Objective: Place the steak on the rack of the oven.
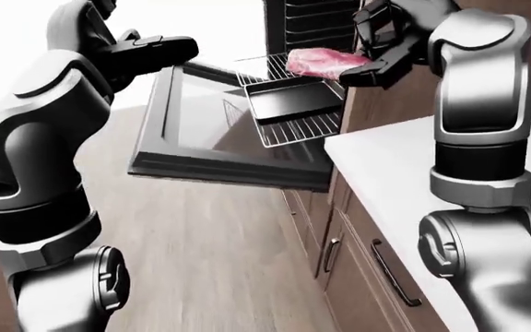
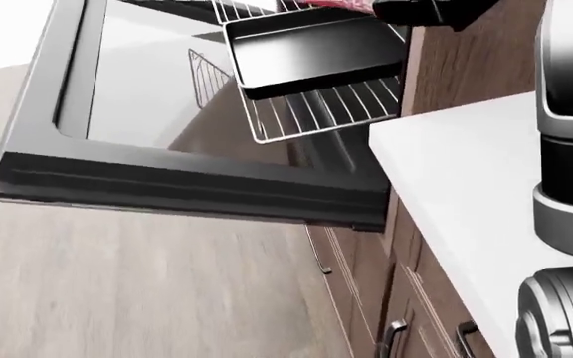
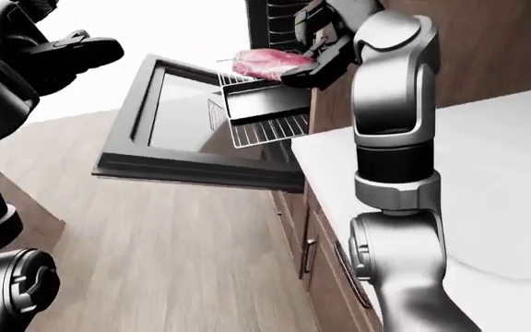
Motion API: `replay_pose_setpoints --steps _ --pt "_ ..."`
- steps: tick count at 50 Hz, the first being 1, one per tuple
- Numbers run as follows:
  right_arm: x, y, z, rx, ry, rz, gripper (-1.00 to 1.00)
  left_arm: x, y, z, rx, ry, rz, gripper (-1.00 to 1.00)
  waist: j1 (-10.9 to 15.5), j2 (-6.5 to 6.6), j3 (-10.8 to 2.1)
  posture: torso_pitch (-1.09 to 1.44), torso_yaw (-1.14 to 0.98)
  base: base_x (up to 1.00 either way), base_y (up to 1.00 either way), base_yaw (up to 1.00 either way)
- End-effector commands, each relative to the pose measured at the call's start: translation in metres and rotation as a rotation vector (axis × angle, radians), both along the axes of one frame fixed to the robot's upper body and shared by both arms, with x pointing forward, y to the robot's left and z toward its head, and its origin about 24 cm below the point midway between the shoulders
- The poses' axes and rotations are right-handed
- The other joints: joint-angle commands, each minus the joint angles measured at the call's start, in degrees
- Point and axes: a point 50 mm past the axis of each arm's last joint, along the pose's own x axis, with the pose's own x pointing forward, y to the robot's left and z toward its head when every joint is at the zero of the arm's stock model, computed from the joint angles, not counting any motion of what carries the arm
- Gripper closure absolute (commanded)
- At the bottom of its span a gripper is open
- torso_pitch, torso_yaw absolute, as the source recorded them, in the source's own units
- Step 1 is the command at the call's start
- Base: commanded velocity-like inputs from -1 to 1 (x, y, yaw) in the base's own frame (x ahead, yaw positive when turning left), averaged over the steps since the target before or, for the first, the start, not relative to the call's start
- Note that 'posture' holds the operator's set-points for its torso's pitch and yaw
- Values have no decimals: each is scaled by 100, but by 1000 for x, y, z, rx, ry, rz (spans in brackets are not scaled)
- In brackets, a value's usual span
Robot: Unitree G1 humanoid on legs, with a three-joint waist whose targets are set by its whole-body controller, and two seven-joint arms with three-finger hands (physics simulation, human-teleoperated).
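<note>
Steak (image 1: 321, 61) is gripped by the right hand (image 1: 376, 48) at upper centre of the left-eye view, above the tray (image 1: 293, 101) on the pulled-out rack (image 1: 300, 128); placement is judged unfinished. Left hand (image 1: 150, 52) is held empty, fingers extended.

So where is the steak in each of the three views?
Left-eye view: steak near top centre, in the right hand, above the baking tray.
Right-eye view: top centre, slightly left, above the same tray.
Head view: only a pink sliver at the top edge.
Shared landmark: the pulled-out oven rack.
</note>
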Motion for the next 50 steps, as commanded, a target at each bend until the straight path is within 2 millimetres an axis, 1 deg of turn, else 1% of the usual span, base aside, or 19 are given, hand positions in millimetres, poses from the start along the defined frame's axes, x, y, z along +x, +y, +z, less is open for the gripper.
replay_pose_setpoints --steps 1,3,6,13,15,16,17,18,20,21,25,27,29,30,39,40,45,48,50 --pt "-10 6 23 -14 -109 25 100 -6 4 15 -6 -74 18 -100 15 94 -221 0 0 -9 0 100" --pt "-9 6 20 -13 -106 26 100 -6 4 15 -6 -74 19 -100 6 13 -205 0 0 -11 0 100" --pt "-9 7 18 -14 -101 29 100 -6 4 15 -5 -74 19 -100 89 -181 -280 0 0 -10 0 100" --pt "-10 7 11 -9 -88 33 100 -6 4 13 -4 -71 18 -100 -24 -615 -112 0 0 -10 0 100" --pt "-10 7 13 -9 -88 37 100 -5 3 13 -4 -71 18 -100 -20 -843 -140 0 0 -11 0 100" --pt "-10 6 13 -10 -88 37 100 -5 3 13 -3 -70 16 -100 -70 -1090 -238 0 0 -8 0 85" --pt "-10 6 14 -9 -89 34 100 -5 2 12 -2 -69 15 -100 -201 -959 -253 0 0 -5 84 0" --pt "-11 5 14 -14 -95 27 100 -5 2 11 -1 -69 14 -100 -143 -1080 -209 0 0 0 81 0" --pt "-11 4 16 -7 -108 26 100 -5 2 12 -1 -69 15 -100 -101 -1071 -132 0 0 0 27 0" --pt "-10 4 17 -5 -107 22 100 -5 2 12 -2 -70 14 -100 -70 -960 -144 0 0 0 0 0" --pt "-9 2 17 -11 -107 7 100 -5 3 11 -1 -69 16 -100 -138 -720 21 0 0 0 0 0" --pt "-9 2 16 -8 -106 5 100 -4 3 10 1 -67 16 -100 -195 -586 8 0 0 0 0 0" --pt "-8 2 14 -7 -101 4 100 -5 3 11 2 -67 17 -100 -266 -317 -59 0 0 0 0 0" --pt "-7 1 13 -8 -96 2 100 -5 3 10 2 -67 17 -100 -270 -405 -6 0 0 0 0 0" --pt "10 -4 20 -15 -82 -18 100 -4 3 10 0 -67 17 -100 -255 -449 -117 0 0 0 0 0" --pt "11 -3 21 -14 -81 -16 100 -4 3 10 0 -67 18 -100 -233 -427 -272 0 0 7 0 0" --pt "14 -2 20 -19 -76 -18 100 -5 4 11 -1 -68 18 -100 -161 -528 -110 0 0 23 0 0" --pt "15 -4 20 -20 -72 -26 100 -5 4 11 -2 -68 19 -100 -134 -701 -95 0 0 30 0 0" --pt "16 -5 19 -21 -69 -28 100 -5 4 12 -2 -68 19 -100 -109 -996 -167 0 0 29 0 0"
